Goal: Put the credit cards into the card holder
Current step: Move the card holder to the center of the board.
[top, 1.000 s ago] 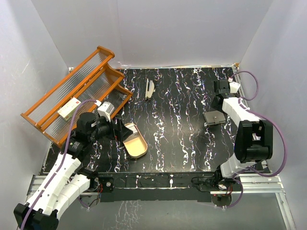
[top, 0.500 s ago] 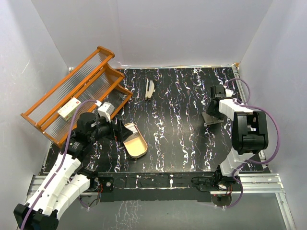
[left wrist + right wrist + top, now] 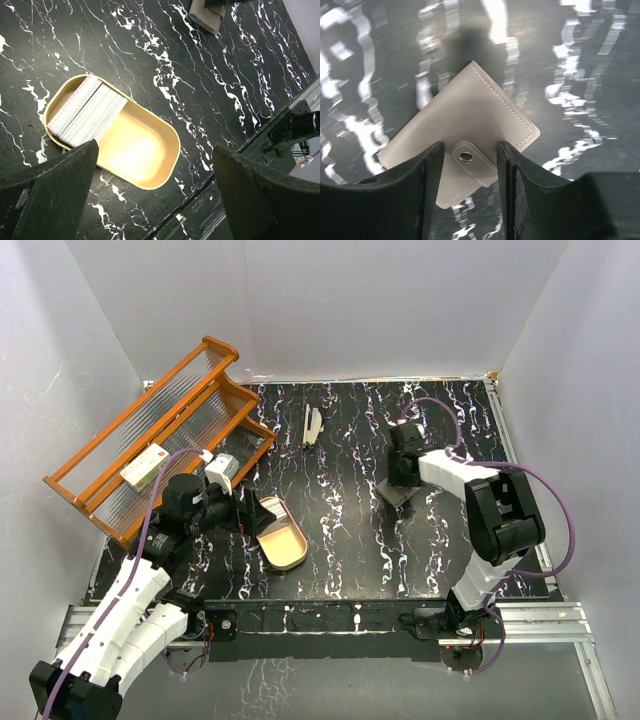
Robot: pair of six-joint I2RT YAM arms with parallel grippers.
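The credit cards are a pale striped stack leaning in the left end of a tan oval tray; they also show in the top view. My left gripper is open just above the tray, empty. The card holder is a closed grey-brown wallet with its snap button fastened. My right gripper is part open at the card holder's snap side, and the holder lies on the table right of centre. The holder also shows at the top of the left wrist view.
An orange wire rack leans at the back left with a white box with red marks on it. A thin pale object stands near the back middle. The table's front edge runs just beyond the tray.
My right gripper has slid the card holder leftward from the right side of the table toward the centre. The left arm and the tray have not moved.
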